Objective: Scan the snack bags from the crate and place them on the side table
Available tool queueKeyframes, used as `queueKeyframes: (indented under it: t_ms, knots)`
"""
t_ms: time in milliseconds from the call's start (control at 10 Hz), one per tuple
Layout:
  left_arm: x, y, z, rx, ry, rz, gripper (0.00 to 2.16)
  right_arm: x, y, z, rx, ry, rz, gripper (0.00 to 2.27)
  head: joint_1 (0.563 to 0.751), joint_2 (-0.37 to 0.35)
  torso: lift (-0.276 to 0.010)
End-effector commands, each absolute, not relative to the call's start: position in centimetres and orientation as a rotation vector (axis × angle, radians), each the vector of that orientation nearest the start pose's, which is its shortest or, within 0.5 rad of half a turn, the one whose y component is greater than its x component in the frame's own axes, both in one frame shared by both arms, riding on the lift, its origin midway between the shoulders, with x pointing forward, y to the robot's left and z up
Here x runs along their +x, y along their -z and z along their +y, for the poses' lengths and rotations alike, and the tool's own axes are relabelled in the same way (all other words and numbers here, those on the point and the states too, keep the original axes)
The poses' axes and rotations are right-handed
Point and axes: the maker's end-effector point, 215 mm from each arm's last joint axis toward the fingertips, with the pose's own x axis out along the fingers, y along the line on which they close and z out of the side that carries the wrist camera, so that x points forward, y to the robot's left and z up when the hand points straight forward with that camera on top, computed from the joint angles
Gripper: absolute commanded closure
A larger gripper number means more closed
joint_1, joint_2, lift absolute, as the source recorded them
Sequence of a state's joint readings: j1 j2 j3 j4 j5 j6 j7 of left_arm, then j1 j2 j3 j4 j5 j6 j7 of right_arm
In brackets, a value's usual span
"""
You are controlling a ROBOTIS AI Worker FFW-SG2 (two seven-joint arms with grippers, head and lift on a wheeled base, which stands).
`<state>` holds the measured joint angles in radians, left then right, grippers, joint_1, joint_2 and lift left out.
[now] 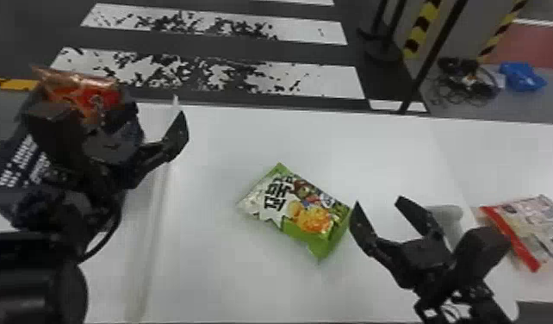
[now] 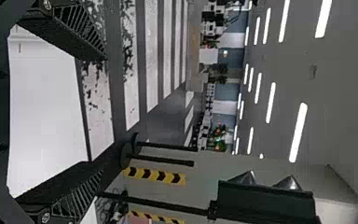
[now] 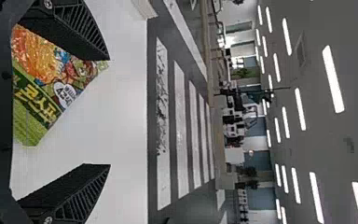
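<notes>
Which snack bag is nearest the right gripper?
The green bag on the white table, close beside the right gripper. The red-edged bag lies farther right; the orange-red bag is far off to the left.

Wrist views: ceiling strip lights (image 2: 298,133) overexp., blown to flat white vs dim gray ceiling (image 2: 345,70). Head view: white table (image 1: 211,275) v. bright, lit fairly evenly; faint soft shadow @ edge of green bag (image 1: 306,211), glare spots on orange bag (image 1: 75,82).
</notes>
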<state>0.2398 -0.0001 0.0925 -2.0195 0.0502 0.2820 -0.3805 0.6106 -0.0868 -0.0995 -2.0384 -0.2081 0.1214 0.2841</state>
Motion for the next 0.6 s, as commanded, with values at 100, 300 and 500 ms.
queueKeyframes:
  t_ms: [100, 300, 500]
  knots:
    - [49.3, 30.5, 25.9, -0.039, 0.183, 0.018, 0.09, 39.6, 44.1, -22.7, 0.269, -0.295, 0.454, 0.07, 0.695, -0.023, -0.094]
    - [48.0, 31.4, 27.6, -0.055, 0.161, 0.037, 0.09, 39.1, 44.9, -21.7, 0.374, -0.356, 0.547, 0.07, 0.695, 0.044, -0.094]
    - [47.2, 32.0, 28.5, -0.075, 0.155, 0.047, 0.09, 37.8, 45.7, -19.7, 0.466, -0.419, 0.621, 0.07, 0.695, 0.084, -0.094]
